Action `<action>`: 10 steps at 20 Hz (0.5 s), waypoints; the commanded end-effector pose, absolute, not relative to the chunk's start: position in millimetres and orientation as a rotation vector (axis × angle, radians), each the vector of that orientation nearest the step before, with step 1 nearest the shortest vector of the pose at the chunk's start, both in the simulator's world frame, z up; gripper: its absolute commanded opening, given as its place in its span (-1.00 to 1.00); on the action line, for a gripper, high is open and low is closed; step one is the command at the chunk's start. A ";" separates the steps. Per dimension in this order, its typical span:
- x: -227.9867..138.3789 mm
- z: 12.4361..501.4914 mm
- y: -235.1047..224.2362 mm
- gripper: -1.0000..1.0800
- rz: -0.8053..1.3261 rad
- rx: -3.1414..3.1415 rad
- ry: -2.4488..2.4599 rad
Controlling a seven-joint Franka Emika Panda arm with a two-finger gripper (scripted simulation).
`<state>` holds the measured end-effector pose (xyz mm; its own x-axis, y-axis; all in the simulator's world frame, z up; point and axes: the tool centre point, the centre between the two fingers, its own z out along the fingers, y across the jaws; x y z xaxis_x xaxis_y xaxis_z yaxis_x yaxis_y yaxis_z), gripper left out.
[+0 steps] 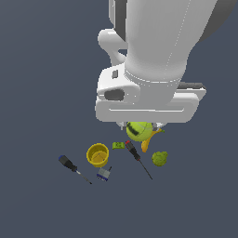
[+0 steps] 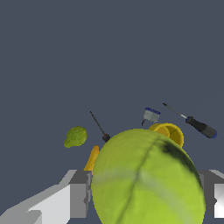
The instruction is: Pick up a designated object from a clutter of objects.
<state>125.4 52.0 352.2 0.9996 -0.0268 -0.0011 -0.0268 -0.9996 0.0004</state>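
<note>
The gripper (image 1: 139, 126) is clenched on the yellow-green ball (image 1: 139, 131), which sits between its fingers (image 2: 81, 194), raised above the other items. On the floor, the yellow cup (image 1: 98, 155) lies at about eight o'clock from the ball, the banana (image 1: 148, 142) at four, the lumpy green fruit (image 1: 160, 158) beyond it.

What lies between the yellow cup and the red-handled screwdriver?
The small green block lies between the yellow cup and the red-handled screwdriver, seen in the exterior view.
</note>
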 end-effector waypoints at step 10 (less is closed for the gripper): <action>137.7 370.7 60.1 -1.00 0.000 3.141 -0.043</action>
